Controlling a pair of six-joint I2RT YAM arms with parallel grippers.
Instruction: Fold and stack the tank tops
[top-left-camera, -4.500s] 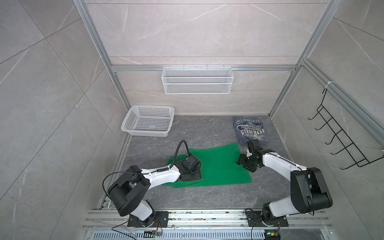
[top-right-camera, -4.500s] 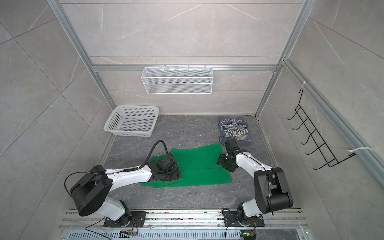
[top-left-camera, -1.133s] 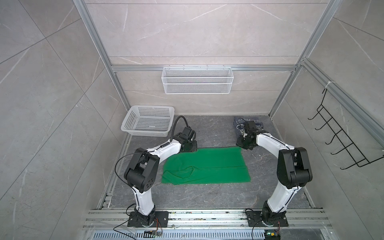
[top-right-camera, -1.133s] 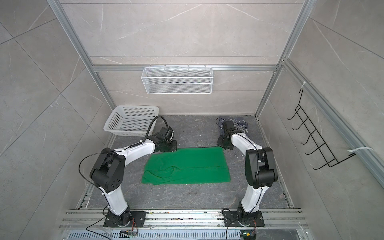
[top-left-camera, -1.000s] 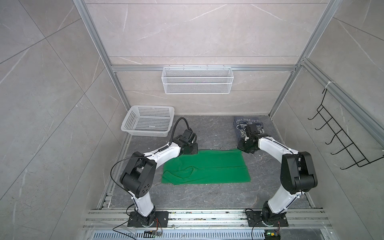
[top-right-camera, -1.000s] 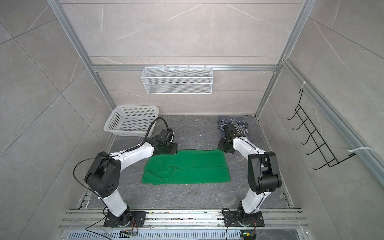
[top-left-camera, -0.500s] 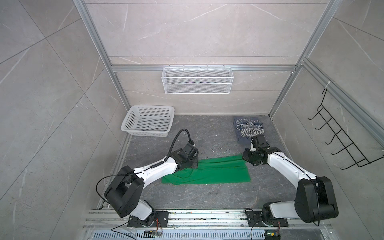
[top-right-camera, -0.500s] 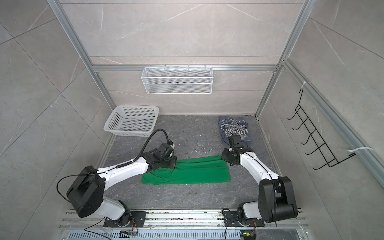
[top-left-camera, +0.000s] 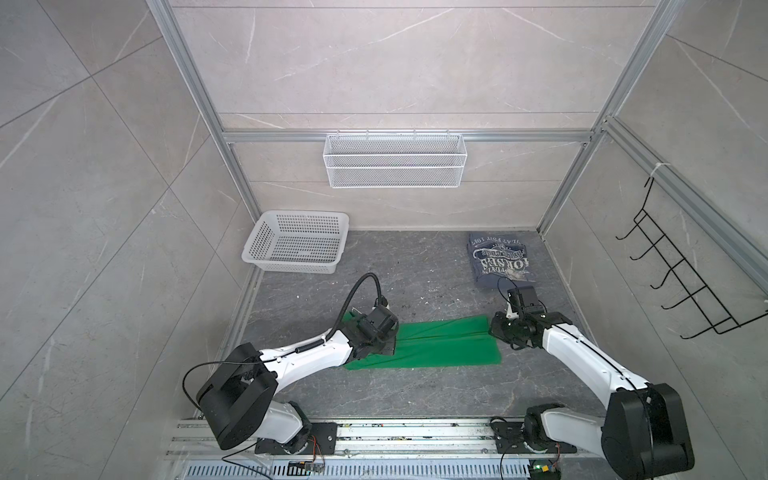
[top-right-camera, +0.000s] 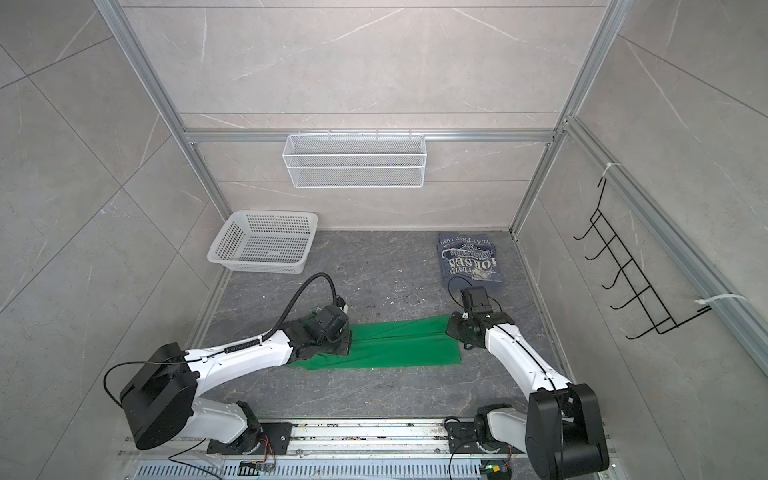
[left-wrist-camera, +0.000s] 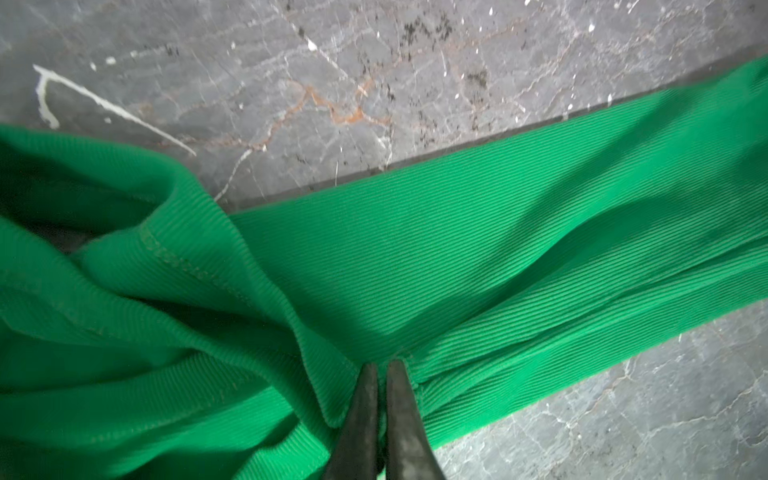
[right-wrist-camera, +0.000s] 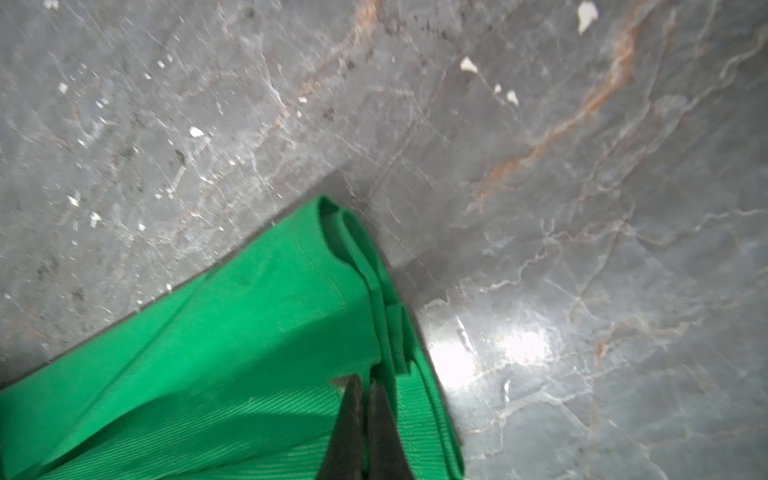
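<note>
- Top external views: your left jaws and right jaws clench opposite ends of the bright green ribbed tank top (left-wrist-camera: 457, 257), mid-desk, likely to pull its fold taut.
- Folded slate-blue printed tank top (top-left-camera: 498, 259) lies at the desk's back right corner.

text carrier: slate-blue tank top (top-left-camera: 498, 259), lying flat at the far right corner of the tabletop (top-left-camera: 415, 399), seen in both top views
lettering: white print, upside down to the camera
big word: widest line, mid print, looks like "HORSES"; letters small, not certain
far-edge line: arched small capitals with a four-digit number, maybe "1987"; the rest can't be made out
banner line: ornate scroll text between the arched line and the big word, too small to read
near-edge line: small row on the near side of the big word, unreadable
wrist views: no legible text
</note>
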